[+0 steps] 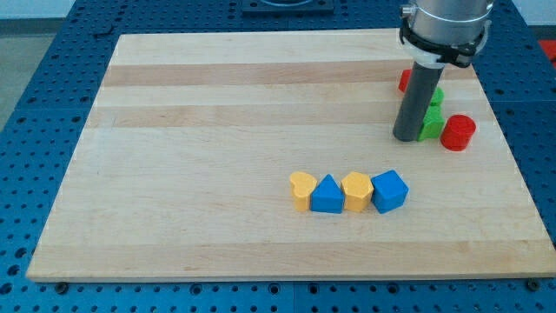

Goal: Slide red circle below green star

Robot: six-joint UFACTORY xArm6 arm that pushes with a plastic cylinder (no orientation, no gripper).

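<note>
Plastic, by the look of it: the red circle (458, 132) is a small, stiff, light puck that should glide easily over the smooth wood of the bench (217, 130) and may spin or slip off a push that is not centred. It sits at the right side of the bench, just right of the green star (432, 122), which is partly hidden behind our rod; whether the two touch we cannot tell. There is no gripper here to open or close, only the rod, so nothing is held and we can only shove. My tip (407, 137) rests on the bench at the left edge of the green star, on the side away from the red circle. We judge the best contact to be the far, slightly right flank of the puck, pushed through its middle so it travels nearer and a little left. Another red block (404, 82) peeks out further back. Well apart, nearer us, a yellow heart (301, 190), blue triangle (327, 195), yellow block (357, 191) and blue cube (389, 190) form a row.
</note>
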